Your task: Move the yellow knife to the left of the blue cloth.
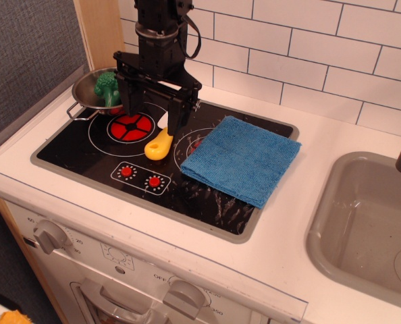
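The yellow knife (159,144) lies on the black stovetop (86,152), just left of the blue cloth (242,158). Its yellow handle points toward me and its pale blade points back under the gripper. The blue cloth lies flat over the right burner. My gripper (150,111) hangs just above the knife's blade end with its fingers spread wide apart and holds nothing.
A metal pan (89,91) holding green toy broccoli (109,86) stands at the stove's back left. A red burner (129,126) lies under the gripper. A grey sink (369,223) is at the right. A white tiled wall stands behind.
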`<action>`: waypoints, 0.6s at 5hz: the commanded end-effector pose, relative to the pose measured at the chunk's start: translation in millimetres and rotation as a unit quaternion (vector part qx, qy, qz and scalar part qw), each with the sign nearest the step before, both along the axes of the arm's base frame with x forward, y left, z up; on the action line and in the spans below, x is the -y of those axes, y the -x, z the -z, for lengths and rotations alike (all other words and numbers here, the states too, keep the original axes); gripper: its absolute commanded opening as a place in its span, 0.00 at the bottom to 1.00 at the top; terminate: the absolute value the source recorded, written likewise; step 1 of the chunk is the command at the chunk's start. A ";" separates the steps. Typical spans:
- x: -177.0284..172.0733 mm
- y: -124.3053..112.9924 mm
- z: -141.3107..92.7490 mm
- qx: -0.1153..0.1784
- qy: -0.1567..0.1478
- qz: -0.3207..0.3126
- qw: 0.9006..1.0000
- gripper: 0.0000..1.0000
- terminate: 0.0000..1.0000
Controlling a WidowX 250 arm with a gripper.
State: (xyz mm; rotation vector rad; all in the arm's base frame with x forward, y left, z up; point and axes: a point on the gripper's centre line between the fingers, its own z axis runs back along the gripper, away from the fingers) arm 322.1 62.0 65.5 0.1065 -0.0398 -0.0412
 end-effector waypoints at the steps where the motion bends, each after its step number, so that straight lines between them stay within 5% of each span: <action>1: 7.3 3.6 -22.1 0.055 0.014 -0.003 0.998 1.00 0.00; 2: 7.3 3.6 -22.1 0.055 0.014 -0.003 0.998 1.00 0.00; 3: 7.3 3.6 -22.1 0.055 0.014 -0.003 0.998 1.00 1.00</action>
